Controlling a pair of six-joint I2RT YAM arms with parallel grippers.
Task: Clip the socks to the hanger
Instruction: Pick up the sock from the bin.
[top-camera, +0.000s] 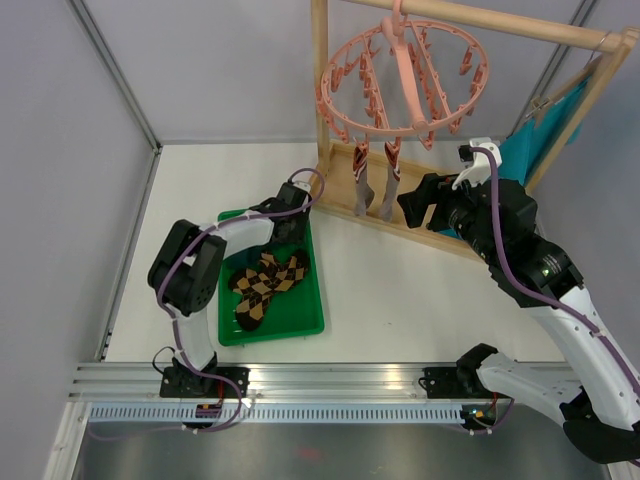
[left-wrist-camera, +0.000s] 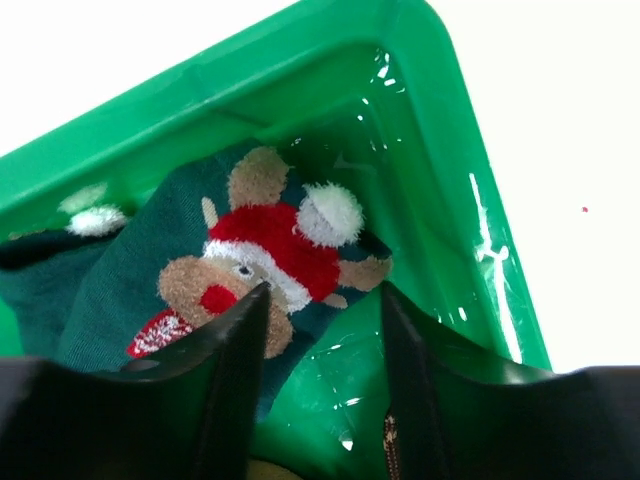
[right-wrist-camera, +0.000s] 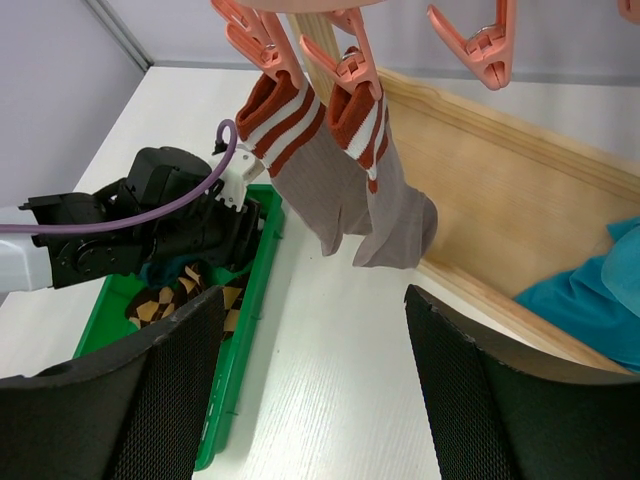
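Two grey-brown socks with red-and-white striped cuffs (right-wrist-camera: 340, 170) hang from clips of the pink hanger (top-camera: 400, 75), which hangs from the wooden rail. A dark teal sock with a red-and-white reindeer motif (left-wrist-camera: 255, 255) lies in the far corner of the green tray (left-wrist-camera: 440, 150). My left gripper (left-wrist-camera: 322, 305) is low over it, open, with its left finger at the sock's edge and its corner between the jaws. Brown-black argyle socks (top-camera: 265, 285) lie in the tray's middle. My right gripper (right-wrist-camera: 315, 320) is open and empty, just to the right of the hung socks.
The wooden rail frame (top-camera: 420, 225) stands behind the tray, its base board across the table. A bright teal cloth (right-wrist-camera: 590, 300) hangs at the right. Several pink clips (right-wrist-camera: 480, 40) dangle free. The left arm (right-wrist-camera: 120, 235) reaches over the tray's far end.
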